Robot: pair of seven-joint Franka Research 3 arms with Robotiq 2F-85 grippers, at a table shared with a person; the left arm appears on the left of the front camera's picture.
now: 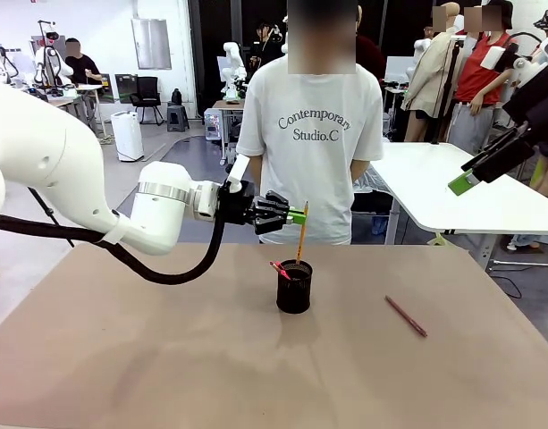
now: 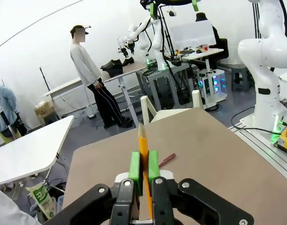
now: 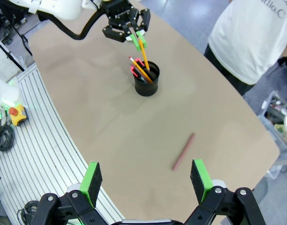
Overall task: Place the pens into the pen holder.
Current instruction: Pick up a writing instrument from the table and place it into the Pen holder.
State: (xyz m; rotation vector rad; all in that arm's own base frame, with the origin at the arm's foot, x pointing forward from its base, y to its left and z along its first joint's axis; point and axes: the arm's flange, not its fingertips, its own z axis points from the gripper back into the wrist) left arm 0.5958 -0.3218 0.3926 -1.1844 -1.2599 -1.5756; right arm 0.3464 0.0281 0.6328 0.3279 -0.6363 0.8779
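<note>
My left gripper (image 1: 297,214) is shut on the yellow-orange pen (image 1: 301,234), which stands nearly upright with its lower end inside the black mesh pen holder (image 1: 294,288) at mid-table. In the left wrist view the green pads (image 2: 135,166) clamp that pen (image 2: 143,143). The dark pen with a pink-red end (image 1: 280,268) leans in the holder (image 3: 147,80). The maroon pen (image 1: 406,316) lies flat on the table to the right (image 3: 183,151) (image 2: 166,160). My right gripper (image 3: 146,180) hangs open high above the table's right side (image 1: 470,177), holding nothing.
A person in a white T-shirt (image 1: 309,134) stands at the far edge, hands out of sight behind the back. The brown tabletop (image 1: 148,357) is bare around the holder. A white table (image 1: 443,179) stands behind at the right.
</note>
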